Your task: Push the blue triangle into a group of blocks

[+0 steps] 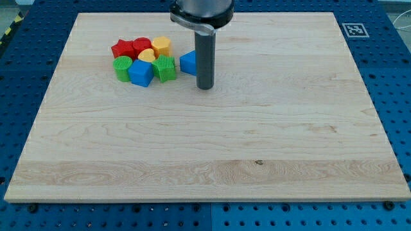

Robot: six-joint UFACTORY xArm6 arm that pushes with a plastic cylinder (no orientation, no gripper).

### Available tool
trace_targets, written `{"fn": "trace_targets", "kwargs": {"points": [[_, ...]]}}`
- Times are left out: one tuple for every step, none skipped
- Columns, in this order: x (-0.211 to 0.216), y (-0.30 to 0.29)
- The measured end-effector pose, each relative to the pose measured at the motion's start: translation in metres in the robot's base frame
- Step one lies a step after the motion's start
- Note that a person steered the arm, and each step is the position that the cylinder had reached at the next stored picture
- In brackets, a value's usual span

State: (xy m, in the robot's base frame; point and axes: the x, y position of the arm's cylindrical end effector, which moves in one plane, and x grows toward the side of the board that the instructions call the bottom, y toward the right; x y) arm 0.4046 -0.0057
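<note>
The blue triangle lies on the wooden board near the view's top, just right of a cluster of blocks. My tip is right beside the triangle, on its right and slightly below; the rod hides the triangle's right edge. The cluster holds a red block, a second red block, a yellow block, another yellow block, a green cylinder, a blue cube and a green block. A small gap separates the triangle from the green block.
The board's top edge runs close behind the cluster. A black-and-white marker tag sits off the board at the view's top right. Blue perforated table surrounds the board.
</note>
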Motion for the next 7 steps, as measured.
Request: {"fn": "trace_targets", "kwargs": {"points": [[-0.026,0.0],[-0.044,0.0],[-0.051,-0.005],[-0.053,-0.012],[-0.053,-0.019],[-0.053,-0.025],[-0.053,-0.03]]}}
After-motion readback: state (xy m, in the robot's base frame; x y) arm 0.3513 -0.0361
